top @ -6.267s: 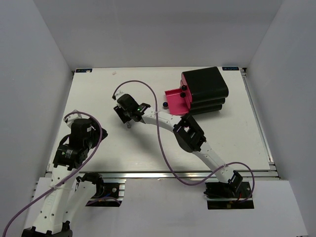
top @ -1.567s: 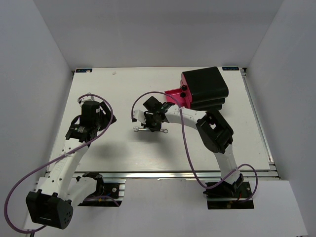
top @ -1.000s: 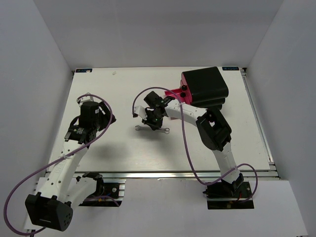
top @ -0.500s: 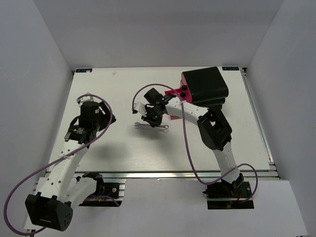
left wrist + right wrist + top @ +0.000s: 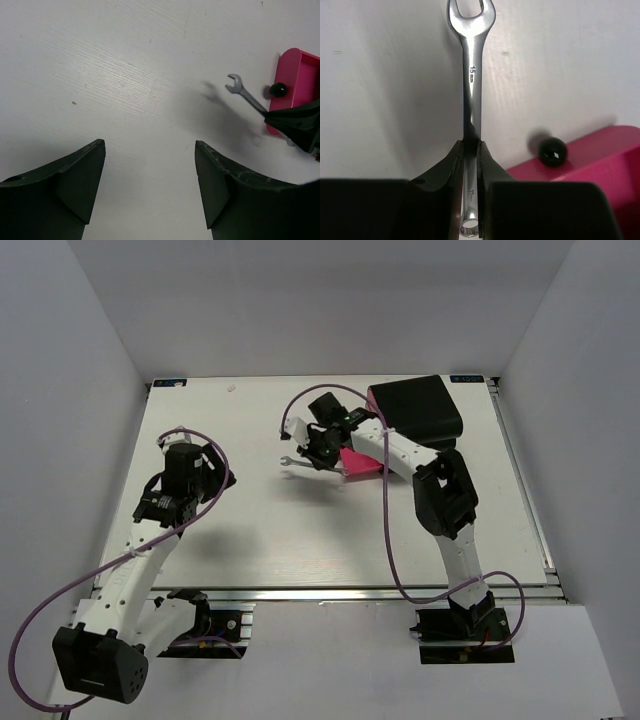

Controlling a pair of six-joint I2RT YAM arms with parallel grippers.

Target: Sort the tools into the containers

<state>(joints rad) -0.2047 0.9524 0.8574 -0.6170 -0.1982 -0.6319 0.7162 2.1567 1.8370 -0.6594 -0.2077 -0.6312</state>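
right gripper clamped on the wrench, held off the table just beside the open pink drawer, not over it. left gripper spread apart, empty. deposit outstanding; no other loose tools seen, so likely near completion.

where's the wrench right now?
Top view: the wrench is clamped in the right end effector over the centre-back of the table, open end pointing left, just left of the open pink drawer.
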